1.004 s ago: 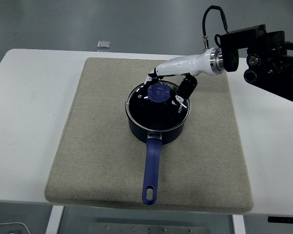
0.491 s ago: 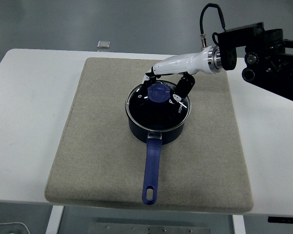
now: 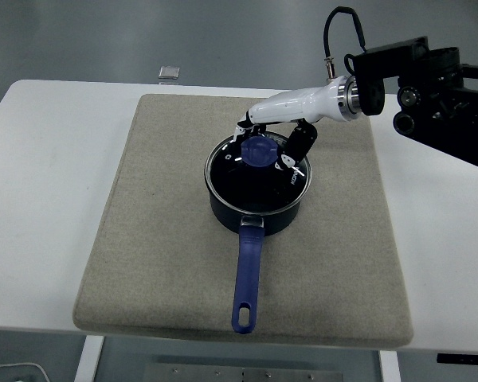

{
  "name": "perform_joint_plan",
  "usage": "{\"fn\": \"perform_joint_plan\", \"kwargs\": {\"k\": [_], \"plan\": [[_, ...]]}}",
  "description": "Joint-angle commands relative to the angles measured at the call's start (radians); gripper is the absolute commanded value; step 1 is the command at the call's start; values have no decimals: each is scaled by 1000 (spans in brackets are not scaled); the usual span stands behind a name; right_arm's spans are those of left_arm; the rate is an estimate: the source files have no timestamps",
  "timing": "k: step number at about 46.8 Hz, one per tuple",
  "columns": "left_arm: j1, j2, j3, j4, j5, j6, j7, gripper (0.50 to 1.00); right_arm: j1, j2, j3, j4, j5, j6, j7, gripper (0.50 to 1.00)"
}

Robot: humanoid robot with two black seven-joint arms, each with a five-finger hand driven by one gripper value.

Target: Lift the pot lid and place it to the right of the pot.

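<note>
A dark blue pot (image 3: 259,216) with a long blue handle (image 3: 247,274) stands on a grey mat (image 3: 159,239). Its glass lid (image 3: 251,179) lies on the pot, with a blue knob (image 3: 260,150) in the middle. My right hand (image 3: 266,143), white with black fingers, reaches in from the right and hangs over the lid. Its fingers straddle the knob, the thumb (image 3: 291,151) to the right of it and the others behind it at the left. A small gap shows between thumb and knob. The left arm is out of view.
The mat covers the middle of the white table (image 3: 48,199). Bare mat lies right of the pot. A small grey object (image 3: 169,72) lies at the table's far edge. The black right arm (image 3: 446,103) spans the upper right.
My right hand has shifted slightly left and closer around the knob. The lid and the pot have not moved.
</note>
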Motion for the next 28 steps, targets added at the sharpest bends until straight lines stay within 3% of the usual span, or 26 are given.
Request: {"fn": "perform_joint_plan", "kwargs": {"k": [1, 20, 28], "plan": [[0, 0, 0, 0, 0, 0, 0, 1000, 1, 0, 0, 0, 0, 0, 0, 682], [0, 0, 0, 0, 0, 0, 0, 1000, 15, 0, 0, 1, 0, 0, 1, 556], [-2, 0, 0, 0, 0, 0, 0, 1000, 16, 0, 0, 2, 0, 0, 0, 549]]}}
